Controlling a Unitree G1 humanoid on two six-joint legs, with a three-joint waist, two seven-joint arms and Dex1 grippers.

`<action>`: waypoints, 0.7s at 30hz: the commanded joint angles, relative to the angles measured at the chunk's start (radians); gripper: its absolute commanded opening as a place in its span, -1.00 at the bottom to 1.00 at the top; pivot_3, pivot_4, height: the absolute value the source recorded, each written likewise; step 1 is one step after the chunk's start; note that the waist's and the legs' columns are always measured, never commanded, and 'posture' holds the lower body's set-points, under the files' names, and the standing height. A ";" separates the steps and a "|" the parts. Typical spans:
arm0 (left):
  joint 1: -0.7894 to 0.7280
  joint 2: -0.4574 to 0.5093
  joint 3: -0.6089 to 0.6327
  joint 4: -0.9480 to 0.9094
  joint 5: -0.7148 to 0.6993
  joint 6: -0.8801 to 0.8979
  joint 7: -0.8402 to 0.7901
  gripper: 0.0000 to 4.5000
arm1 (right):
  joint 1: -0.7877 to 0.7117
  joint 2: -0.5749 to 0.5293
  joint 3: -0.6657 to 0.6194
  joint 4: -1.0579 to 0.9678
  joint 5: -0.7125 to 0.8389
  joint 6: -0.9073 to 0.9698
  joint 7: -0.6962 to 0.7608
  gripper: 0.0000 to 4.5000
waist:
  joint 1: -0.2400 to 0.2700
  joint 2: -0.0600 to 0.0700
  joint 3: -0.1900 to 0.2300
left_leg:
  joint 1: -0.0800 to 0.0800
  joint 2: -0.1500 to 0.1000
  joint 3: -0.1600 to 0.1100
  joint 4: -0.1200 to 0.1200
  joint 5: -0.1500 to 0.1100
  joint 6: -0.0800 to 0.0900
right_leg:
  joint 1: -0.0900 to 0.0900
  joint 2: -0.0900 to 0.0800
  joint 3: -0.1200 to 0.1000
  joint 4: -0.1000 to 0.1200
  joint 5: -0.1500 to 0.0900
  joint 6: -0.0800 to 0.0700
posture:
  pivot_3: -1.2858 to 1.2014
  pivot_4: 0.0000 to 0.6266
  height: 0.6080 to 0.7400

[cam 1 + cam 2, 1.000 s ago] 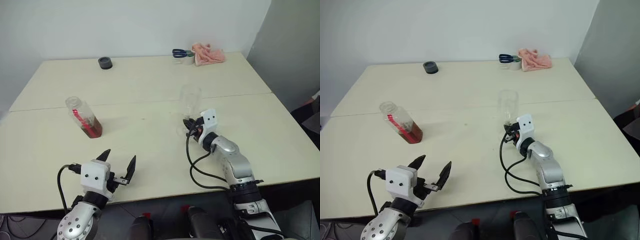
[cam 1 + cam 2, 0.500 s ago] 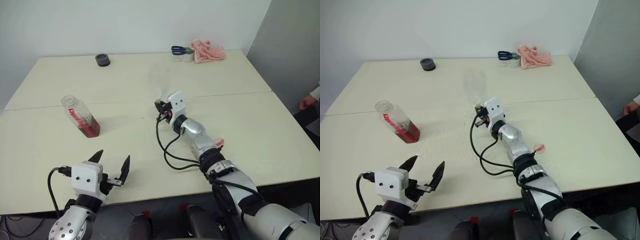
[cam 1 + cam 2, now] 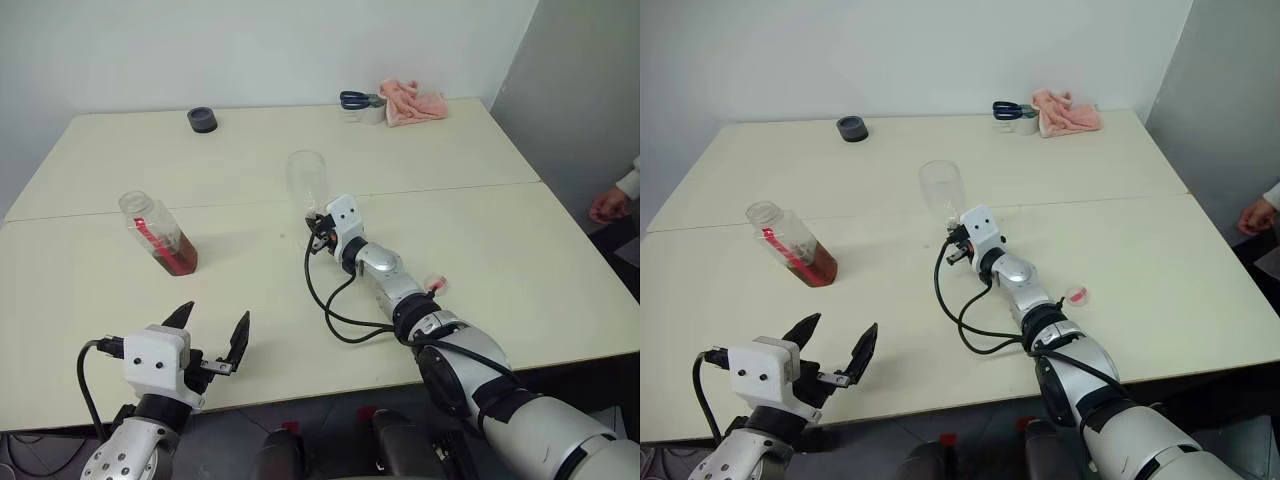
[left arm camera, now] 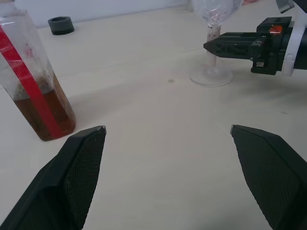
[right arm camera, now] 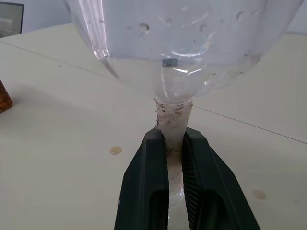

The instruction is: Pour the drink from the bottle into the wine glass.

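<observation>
Fingers [image 5: 156,191] of the right gripper [image 5: 173,143] are clamped on the thin stem of the wine glass [image 3: 306,180], which stands upright near the middle of the table [image 3: 500,240], its foot on the surface. Left gripper [image 3: 208,335] hangs over the near table edge with its jaws wide apart and nothing between them. Bottle [image 3: 158,233] stands on the table well to the left of the glass, with the drink [image 3: 178,259] gathered at its bottom.
</observation>
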 commanded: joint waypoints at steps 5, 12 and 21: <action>-0.017 0.016 0.014 -0.029 -0.010 0.001 -0.005 1.00 | 0.008 0.010 -0.005 -0.004 -0.015 -0.026 0.022 0.20 | 0.000 0.000 0.000 | 0.000 0.000 0.000 0.000 0.000 0.000 | 0.000 0.000 0.000 0.000 0.000 0.000 | 0.03 -0.52 1.00; -0.025 0.021 0.012 -0.024 -0.013 0.002 -0.007 1.00 | 0.016 0.007 -0.007 -0.011 -0.024 -0.030 0.022 0.98 | 0.000 0.000 0.000 | 0.000 0.000 0.000 0.000 0.000 0.000 | 0.000 0.000 0.000 0.000 0.000 0.000 | 0.03 -0.52 1.00; -0.023 0.023 0.007 -0.021 -0.008 -0.003 -0.012 1.00 | 0.014 0.003 -0.009 -0.011 -0.033 -0.024 0.012 0.98 | 0.000 0.000 0.000 | 0.000 0.000 0.000 0.000 0.000 0.000 | 0.000 0.001 0.000 0.000 0.000 0.000 | 0.03 -0.52 1.00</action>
